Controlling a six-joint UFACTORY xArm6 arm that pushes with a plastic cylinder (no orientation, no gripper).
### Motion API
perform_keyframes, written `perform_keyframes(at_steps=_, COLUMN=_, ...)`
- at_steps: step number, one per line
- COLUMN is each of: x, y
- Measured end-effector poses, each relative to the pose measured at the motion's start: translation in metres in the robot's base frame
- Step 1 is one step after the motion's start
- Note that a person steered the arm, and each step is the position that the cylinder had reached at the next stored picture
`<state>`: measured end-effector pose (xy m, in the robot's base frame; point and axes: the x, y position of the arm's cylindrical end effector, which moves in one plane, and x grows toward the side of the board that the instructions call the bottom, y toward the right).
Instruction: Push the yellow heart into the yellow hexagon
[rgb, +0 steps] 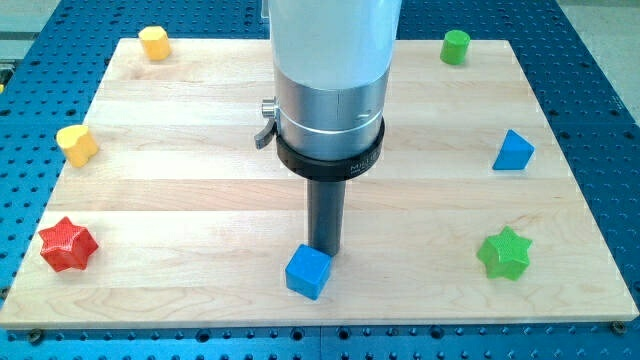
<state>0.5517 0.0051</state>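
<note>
One arm (330, 80) hangs straight down mid board; no pincer, just a rod. My tip (322, 250) touches the blue cube (307, 271). Yellow heart (76, 144) sits far left, below yellow hexagon (154, 42), apart.

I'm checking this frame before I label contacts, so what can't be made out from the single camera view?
- My tip: its very end is hidden behind the blue cube, so contact cannot be confirmed.
- The arm housing is cut off by the view's top and hides the board behind it.
- Yellow heart and yellow hexagon: small; their far sides do not show.
</note>
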Motion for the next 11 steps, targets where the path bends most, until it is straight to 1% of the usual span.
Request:
perform_keyframes(at_steps=1, x=-0.007, y=0.002)
perform_keyframes(at_steps=2, x=-0.043, y=0.005)
perform_keyframes(at_steps=3, x=-0.057, y=0.005)
perform_keyframes(at_steps=4, x=-0.063, y=0.003)
perform_keyframes(at_steps=6, x=-0.070, y=0.068)
perform_keyframes(at_steps=7, x=-0.064, y=0.086)
perform_keyframes(at_steps=8, x=-0.102, y=0.017)
perform_keyframes(at_steps=9, x=-0.104, y=-0.070)
perform_keyframes(at_steps=10, x=-0.071, y=-0.180)
perform_keyframes(at_steps=11, x=-0.076, y=-0.249)
